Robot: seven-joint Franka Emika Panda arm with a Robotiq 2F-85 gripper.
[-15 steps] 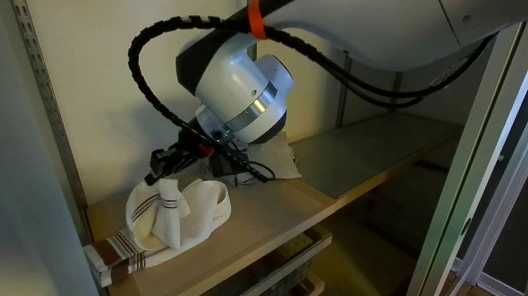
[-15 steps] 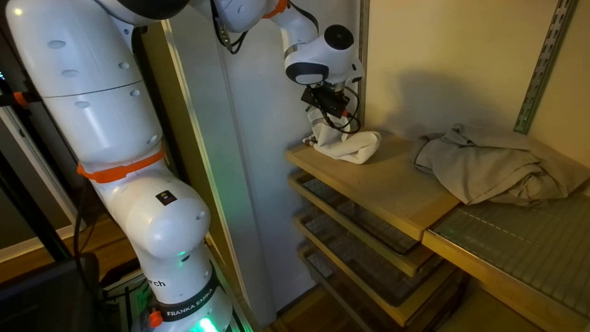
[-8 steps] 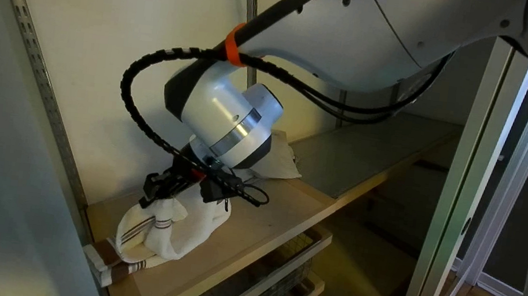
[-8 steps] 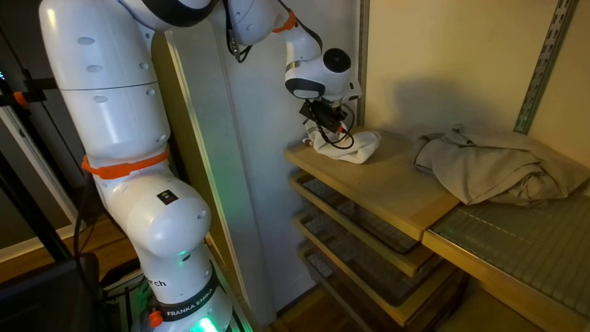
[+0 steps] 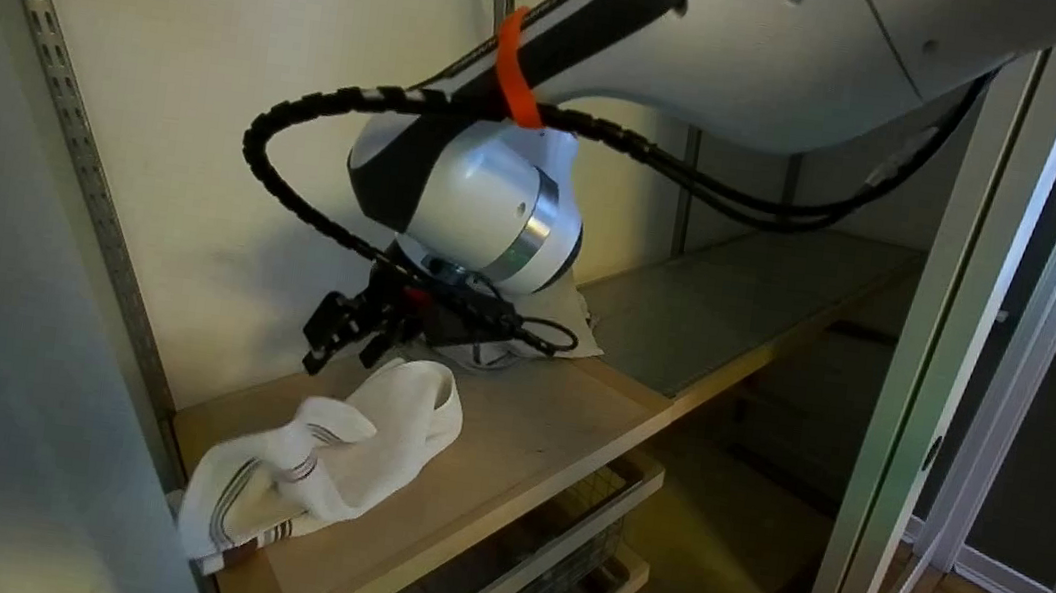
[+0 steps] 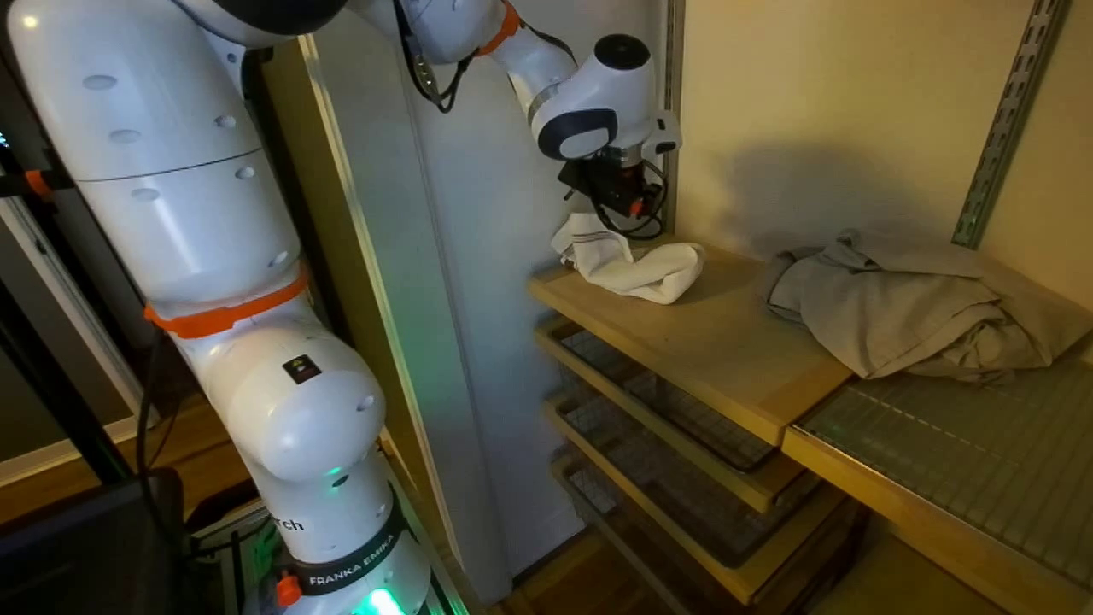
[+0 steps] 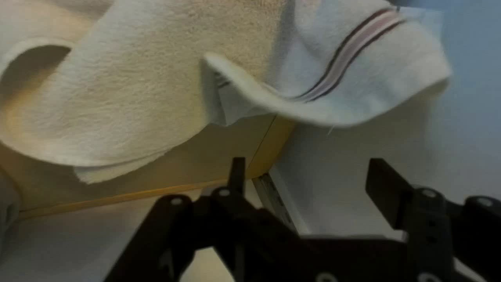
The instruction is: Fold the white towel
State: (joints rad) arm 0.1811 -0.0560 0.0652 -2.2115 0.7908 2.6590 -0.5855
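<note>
The white towel (image 5: 397, 421) lies bunched on the wooden shelf (image 5: 523, 417), with a rounded loop at one end and its striped part slumped toward the side panel. In an exterior view the same towel (image 6: 640, 269) sits near the shelf's end. Its fuzzy face and dark stripes fill the upper part of the wrist view, where the towel (image 7: 148, 78) shows folded over itself. Above it, clear of the cloth, hangs my gripper (image 5: 340, 364). In the wrist view the jaws of the gripper (image 7: 307, 160) stand wide apart with nothing between them. The towel's underside is hidden.
A crumpled grey cloth (image 6: 922, 307) lies farther along, where the wood meets a glassy shelf (image 6: 965, 453). Wire drawers (image 6: 657, 384) sit beneath the wooden shelf. A pale side panel (image 5: 34, 296) and the back wall (image 5: 234, 150) close in the towel's corner.
The gripper was shut on a raised part of the towel, went down with it, then opened and rose. The released striped part has dropped toward the side panel.
</note>
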